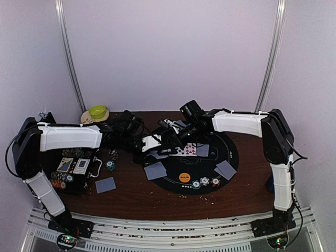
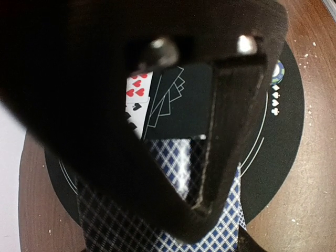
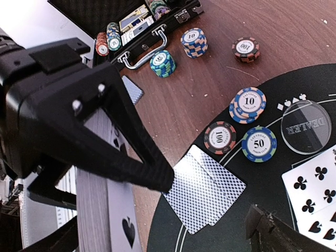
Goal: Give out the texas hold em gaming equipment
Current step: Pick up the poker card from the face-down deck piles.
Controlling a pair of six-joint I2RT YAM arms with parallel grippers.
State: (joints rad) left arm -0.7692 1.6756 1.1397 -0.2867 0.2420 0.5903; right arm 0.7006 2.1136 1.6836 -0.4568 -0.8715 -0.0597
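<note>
Since I reckon dealing needs one card peeled off at a time, I have the left gripper (image 1: 153, 143) part-closed on the deck (image 3: 100, 210) at the overhead frame's centre, above the black mat (image 1: 231, 152), while the right gripper (image 3: 207, 198) gapes wide, empty, beside it.

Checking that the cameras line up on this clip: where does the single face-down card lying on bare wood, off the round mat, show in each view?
Top external: the lone card lies lower left, between the chip case and the black mat.
Left wrist: not in it.
Right wrist: upper left, just below the chip case handle.
Shared landmark: the black mat, in all three views.
</note>
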